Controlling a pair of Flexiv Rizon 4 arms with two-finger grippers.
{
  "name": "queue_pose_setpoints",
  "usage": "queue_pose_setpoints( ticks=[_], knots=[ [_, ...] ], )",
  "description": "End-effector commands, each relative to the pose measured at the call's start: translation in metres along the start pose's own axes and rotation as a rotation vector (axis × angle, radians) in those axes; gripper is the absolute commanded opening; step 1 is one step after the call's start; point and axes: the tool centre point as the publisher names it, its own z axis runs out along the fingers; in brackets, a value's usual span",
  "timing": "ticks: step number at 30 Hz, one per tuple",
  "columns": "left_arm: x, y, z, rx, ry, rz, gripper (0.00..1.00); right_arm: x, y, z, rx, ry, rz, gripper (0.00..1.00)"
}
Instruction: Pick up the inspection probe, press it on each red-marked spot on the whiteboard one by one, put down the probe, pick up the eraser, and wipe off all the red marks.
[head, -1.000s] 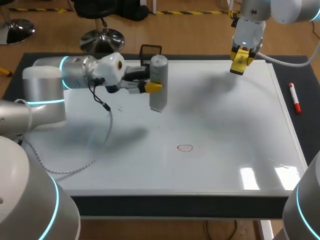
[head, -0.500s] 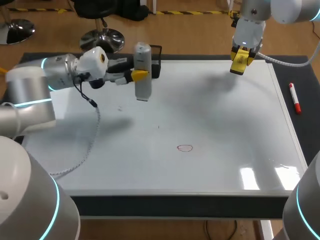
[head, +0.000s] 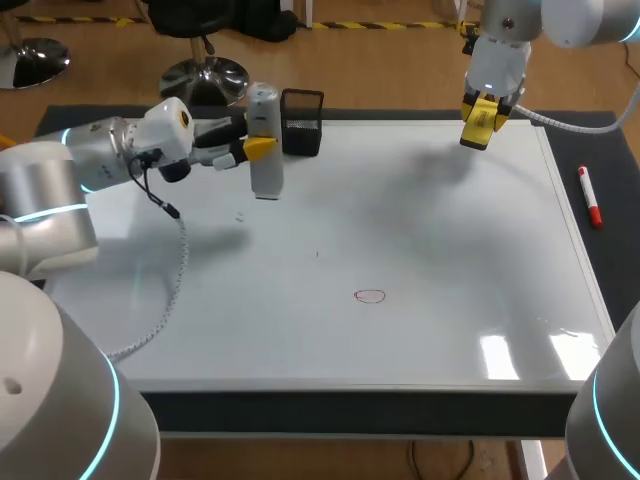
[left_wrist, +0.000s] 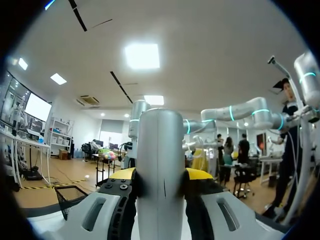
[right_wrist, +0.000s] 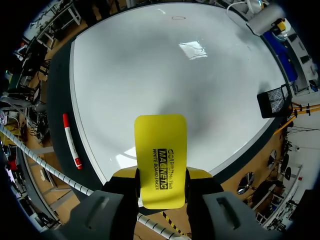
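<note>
The probe (head: 264, 112) stands upright over the whiteboard's (head: 450, 250) far edge, just beside the black mesh basket (head: 301, 122) at that edge. By my reading it is held there to be put down, with its tip pointing down. The tip does not touch the board. The left end effector (head: 261, 150) is clamped on its grey barrel from both sides. The left arm lies level across the whiteboard's far left corner, fingers pointing sideways. The right end effector (head: 481, 128) hangs over the whiteboard's far right corner, fingers pointing down and gripping the yellow eraser (right_wrist: 160, 150), likely in readiness for wiping. One red mark (head: 370, 296) sits near the whiteboard's middle, on its near half. A red marker pen (head: 590, 197) lies on the bench off the whiteboard's right edge.
</note>
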Motion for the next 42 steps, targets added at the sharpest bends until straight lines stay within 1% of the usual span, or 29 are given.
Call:
queue_pose_setpoints(
  ticks=[1,21,22,23,24,27,34,35,36,38,39,41,42],
  knots=[
    [0.006,-0.002,0.001,0.002,-0.007,0.002,0.0,0.0,-0.001,-0.001,0.001,0.005,-0.002,0.0],
    [0.006,-0.002,0.001,0.002,-0.007,0.002,0.0,0.0,-0.001,-0.001,0.001,0.005,-0.002,0.0],
    [0.006,-0.002,0.001,0.002,-0.007,0.002,0.0,-0.002,-0.004,0.001,0.007,0.008,-0.01,0.0],
    [0.006,-0.002,0.001,0.002,-0.007,0.002,0.0,-0.005,0.0,0.002,0.006,0.008,-0.024,0.0],
    [0.006,-0.002,0.001,0.002,-0.007,0.002,0.0,-0.008,0.009,0.002,0.005,0.011,-0.034,0.0],
    [0.006,-0.002,0.001,0.002,-0.007,0.002,0.0,-0.015,0.027,0.005,0.006,0.002,-0.068,0.0],
    [0.006,-0.002,0.001,0.002,-0.007,0.002,0.0,-0.026,0.079,0.01,0.008,0.0,-0.162,0.0],
    [0.006,-0.002,0.001,0.002,-0.007,0.002,0.0,-0.028,0.089,0.011,0.011,0.006,-0.181,0.0],
    [0.006,-0.002,0.001,0.002,-0.007,0.002,0.0,-0.03,0.097,0.012,0.004,-0.007,-0.195,0.0],
    [0.006,-0.002,0.001,0.002,-0.007,0.002,0.0,-0.034,0.116,0.016,0.007,0.015,-0.231,0.0],
    [0.006,-0.002,0.001,0.002,-0.007,0.002,0.0,-0.036,0.127,0.018,-0.003,0.002,-0.246,0.0],
    [0.006,-0.002,0.001,0.002,-0.007,0.002,0.0,-0.043,0.148,0.023,-0.001,0.03,-0.297,0.0],
    [0.006,-0.002,0.001,0.002,-0.007,0.002,0.0,-0.047,0.158,0.026,-0.008,0.028,-0.321,0.0]
  ],
)
